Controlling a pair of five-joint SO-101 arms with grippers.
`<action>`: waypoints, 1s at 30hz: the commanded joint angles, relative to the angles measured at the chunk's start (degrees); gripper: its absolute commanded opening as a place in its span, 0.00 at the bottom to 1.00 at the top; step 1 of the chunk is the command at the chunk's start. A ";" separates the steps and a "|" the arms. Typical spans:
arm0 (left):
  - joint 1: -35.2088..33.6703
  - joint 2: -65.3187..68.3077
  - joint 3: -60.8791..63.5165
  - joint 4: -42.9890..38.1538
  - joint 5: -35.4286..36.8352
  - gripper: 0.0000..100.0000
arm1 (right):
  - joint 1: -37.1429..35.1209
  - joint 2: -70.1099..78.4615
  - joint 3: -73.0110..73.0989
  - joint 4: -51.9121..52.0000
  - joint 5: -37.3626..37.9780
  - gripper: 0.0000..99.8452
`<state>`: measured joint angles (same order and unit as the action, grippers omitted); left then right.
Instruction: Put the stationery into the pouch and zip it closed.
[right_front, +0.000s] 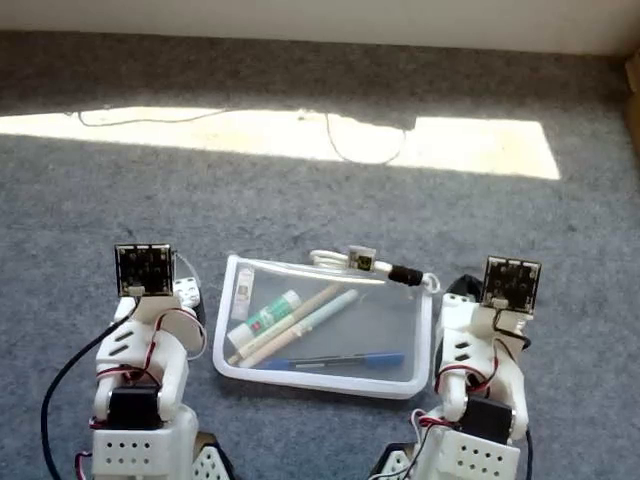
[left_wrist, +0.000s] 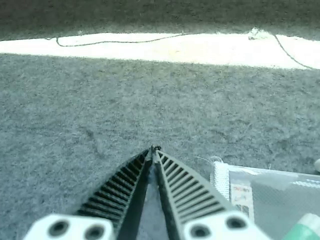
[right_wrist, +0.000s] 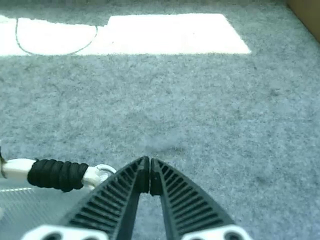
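Observation:
A clear pouch (right_front: 400, 330) with a white border lies flat on the carpet between the two arms. Through its wall I see a glue stick (right_front: 265, 318), a wooden pencil (right_front: 290, 325), a pale pen (right_front: 325, 312) and a blue pen (right_front: 340, 361). A white cord with a black wrap (right_front: 404, 273) hangs off its far right corner. My left gripper (left_wrist: 154, 149) is shut on nothing, just left of the pouch's corner (left_wrist: 222, 177). My right gripper (right_wrist: 149, 162) is shut and empty beside the black-wrapped cord (right_wrist: 57, 174).
Grey carpet lies all around, with a bright sunlit strip (right_front: 280, 135) farther off and thin cables (right_front: 360, 150) crossing it. The left arm (right_front: 150, 340) and the right arm (right_front: 490, 350) flank the pouch closely. A brown edge (right_front: 633, 90) stands at the far right.

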<state>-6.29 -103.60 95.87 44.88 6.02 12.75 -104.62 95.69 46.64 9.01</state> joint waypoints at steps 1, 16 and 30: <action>-0.48 -0.48 1.36 -0.26 0.18 0.01 | 0.48 -0.57 6.02 2.24 -0.53 0.01; -0.57 -0.48 1.36 22.24 0.18 0.01 | 0.48 -0.57 6.02 20.79 -0.26 0.01; -0.66 -0.48 1.36 30.86 0.09 0.01 | 0.48 -0.57 6.02 25.10 -0.18 0.01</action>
<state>-6.29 -103.60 95.87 74.68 6.02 12.75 -104.62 95.69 71.52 9.01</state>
